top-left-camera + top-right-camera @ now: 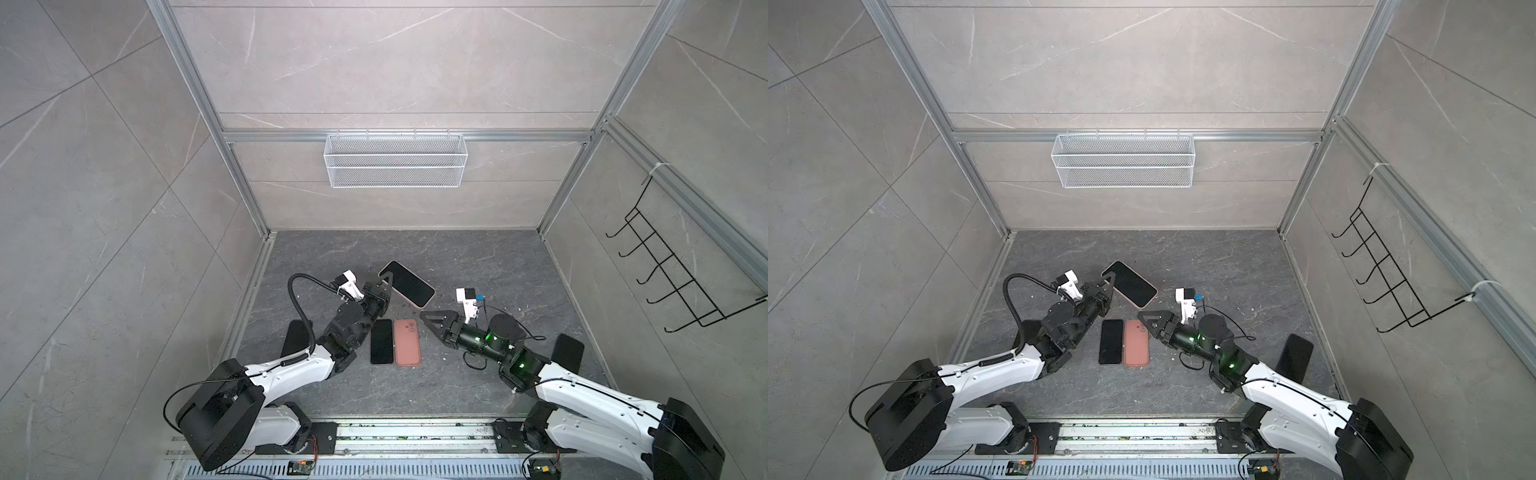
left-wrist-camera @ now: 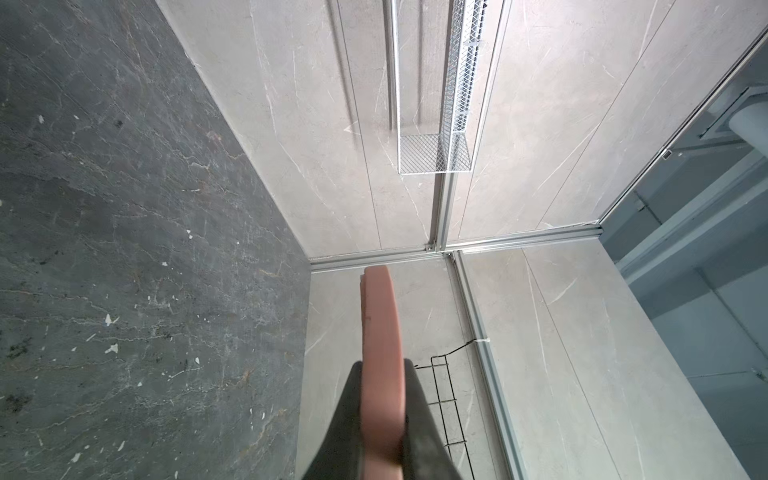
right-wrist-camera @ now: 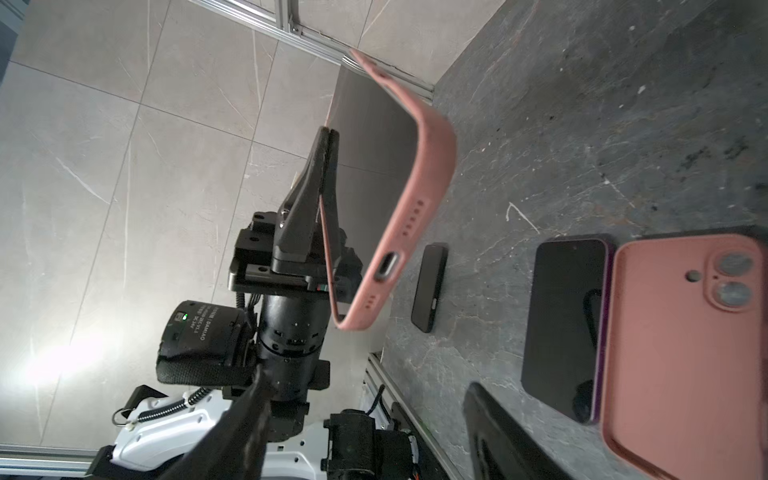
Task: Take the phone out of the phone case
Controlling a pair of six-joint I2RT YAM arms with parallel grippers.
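Left wrist: held pink case edge-on, screen side hidden, near end blurred and cropped by the frame. Right wrist: second pink case cropped; right gripper fingers blurred.

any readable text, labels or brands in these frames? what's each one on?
"DAMIAO": white print on the black motor housing of the left arm, behind the left hand, seen in the right wrist view.
Smaller print lines beside it: too blurred to read.
Cased phone in the left hand, bare phone, pink case on the table, wire basket: no text visible.
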